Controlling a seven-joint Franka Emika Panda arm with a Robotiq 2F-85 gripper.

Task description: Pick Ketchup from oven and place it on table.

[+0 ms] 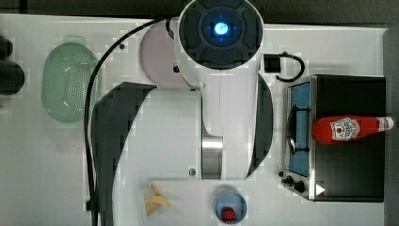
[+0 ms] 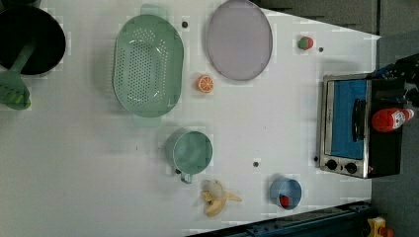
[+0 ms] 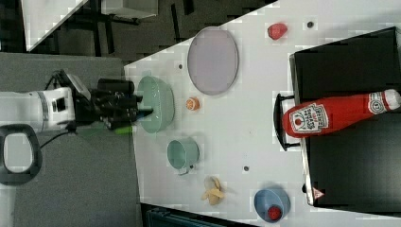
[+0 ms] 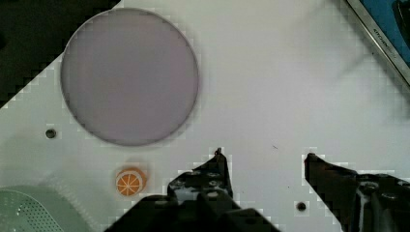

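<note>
I see the white table [image 2: 74, 163] spread under everything. At the top view's right stands the oven [image 1: 350, 165], its blue glass door facing the middle of the table. The ketchup bottle [image 1: 346, 129] lies on its side on the oven's black top, long axis running across the depth of the oven, white cap toward the back edge, fat base overhanging the door. My gripper [image 4: 263, 162] hangs above bare table beside a lilac plate [image 4: 128, 77] and an orange slice [image 4: 130, 181], fingers spread fairly wide, holding nothing.
</note>
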